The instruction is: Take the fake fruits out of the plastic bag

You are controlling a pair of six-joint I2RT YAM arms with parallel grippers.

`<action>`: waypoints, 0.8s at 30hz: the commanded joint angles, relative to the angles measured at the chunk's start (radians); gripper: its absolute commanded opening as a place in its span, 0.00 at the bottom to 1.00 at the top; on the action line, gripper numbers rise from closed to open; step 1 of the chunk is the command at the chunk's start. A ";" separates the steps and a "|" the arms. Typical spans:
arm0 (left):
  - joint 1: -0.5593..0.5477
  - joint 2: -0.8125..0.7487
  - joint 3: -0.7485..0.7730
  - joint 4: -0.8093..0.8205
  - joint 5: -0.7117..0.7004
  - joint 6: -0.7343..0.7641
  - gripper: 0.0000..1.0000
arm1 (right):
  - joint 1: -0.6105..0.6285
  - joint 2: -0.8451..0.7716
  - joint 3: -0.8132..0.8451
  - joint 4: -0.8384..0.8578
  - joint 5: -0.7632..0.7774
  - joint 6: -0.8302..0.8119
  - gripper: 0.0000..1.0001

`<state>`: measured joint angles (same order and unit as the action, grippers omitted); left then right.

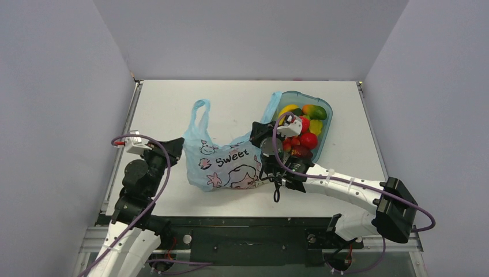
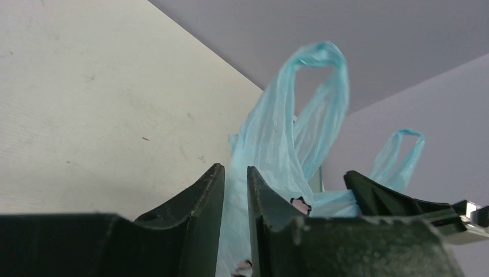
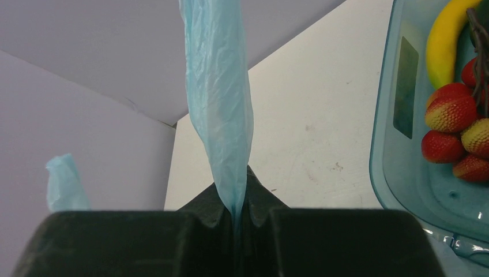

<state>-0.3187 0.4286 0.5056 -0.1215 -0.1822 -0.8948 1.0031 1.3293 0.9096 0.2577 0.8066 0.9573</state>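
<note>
The light-blue plastic bag (image 1: 228, 164) printed "Sweet" lies mid-table with both loop handles raised. My right gripper (image 3: 233, 196) is shut on the twisted right handle (image 3: 222, 98); in the top view it (image 1: 258, 134) sits at the bag's right top corner. At the bag's left edge is my left gripper (image 1: 180, 149), its jaws (image 2: 235, 173) a narrow gap apart with nothing between them. Fake fruits lie in the teal tub: a yellow elongated one (image 3: 447, 40) and a round red one (image 1: 308, 140). No fruit shows through the bag.
The teal transparent tub (image 1: 326, 130) stands at the back right, touching the bag's right side. It also holds strawberries (image 3: 452, 118) and a green-and-orange mango (image 1: 315, 111). Grey walls close in the table on three sides.
</note>
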 commanded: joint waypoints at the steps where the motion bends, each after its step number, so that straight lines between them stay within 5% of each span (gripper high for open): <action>1: 0.006 0.041 0.184 -0.102 0.130 0.104 0.35 | 0.011 -0.012 -0.022 0.123 -0.006 -0.008 0.00; 5: 0.006 0.149 0.394 -0.304 0.214 0.189 0.60 | 0.023 -0.018 -0.021 0.124 0.001 -0.085 0.00; 13: 0.007 0.553 0.826 -0.566 0.511 0.589 0.65 | 0.048 -0.031 -0.022 0.167 -0.038 -0.202 0.00; 20: 0.033 0.828 0.998 -0.666 0.671 0.805 0.70 | 0.055 -0.051 -0.020 0.180 -0.080 -0.263 0.00; 24: 0.039 0.898 1.013 -0.675 0.923 0.874 0.67 | 0.056 -0.051 -0.013 0.183 -0.097 -0.291 0.00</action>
<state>-0.2893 1.2930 1.4548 -0.7326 0.4667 -0.1650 1.0500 1.3155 0.8856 0.3752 0.7395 0.7151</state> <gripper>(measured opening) 0.695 0.005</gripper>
